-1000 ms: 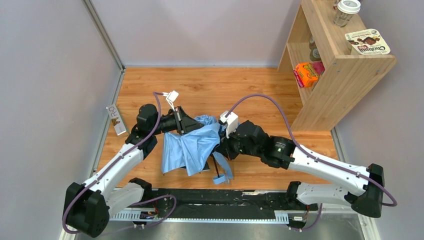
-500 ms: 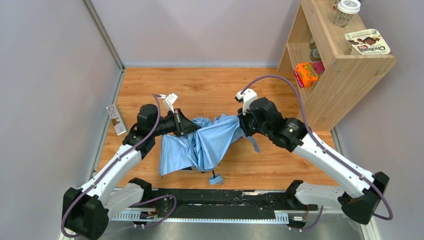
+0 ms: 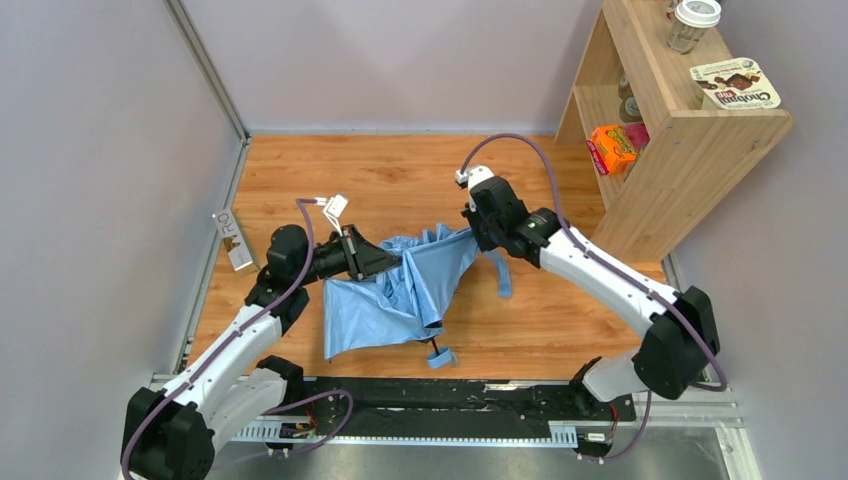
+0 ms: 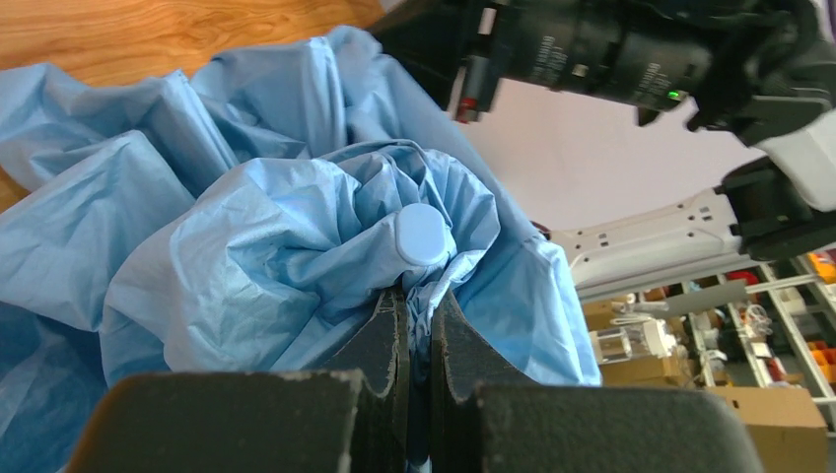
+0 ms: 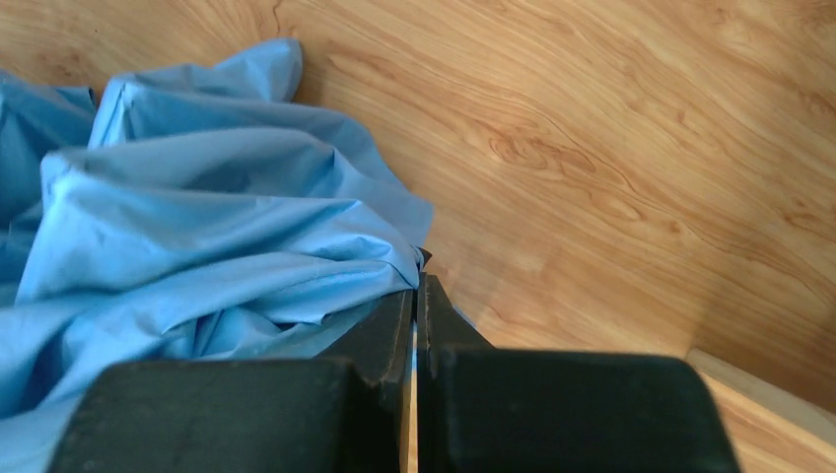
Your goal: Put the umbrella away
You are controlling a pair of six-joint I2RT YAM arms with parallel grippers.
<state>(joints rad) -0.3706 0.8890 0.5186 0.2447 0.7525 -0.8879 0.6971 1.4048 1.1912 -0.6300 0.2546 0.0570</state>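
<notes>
The umbrella (image 3: 395, 295) is held half-collapsed in the middle of the top view, above the wooden table (image 3: 400, 170). Its sky-blue canopy is crumpled into loose folds, not yet gathered round the shaft. Its long axis runs from the round cap (image 4: 422, 235), just left of centre, down to the small handle (image 3: 441, 357) at the lower centre. A short run of dark shaft (image 3: 432, 343) shows just above that handle.

That axis is what my coming move turns on, I judge. Both arms hold the canopy end and neither is near the handle.

The left gripper (image 4: 415, 296) comes in from the left. Its fingers are closed to a slit, pinching bunched fabric directly under the cap. The right gripper (image 5: 415, 288) sits to the upper right of the canopy with its fingers pressed together on the cloth's edge (it appears to be the hem, though the contact is hard to read). The fabric stretches between the 2 grips.

A loose blue strip (image 3: 499, 275) hangs above the table below the right gripper. The wooden shelf (image 3: 680, 150) stands well apart at the upper right.
</notes>
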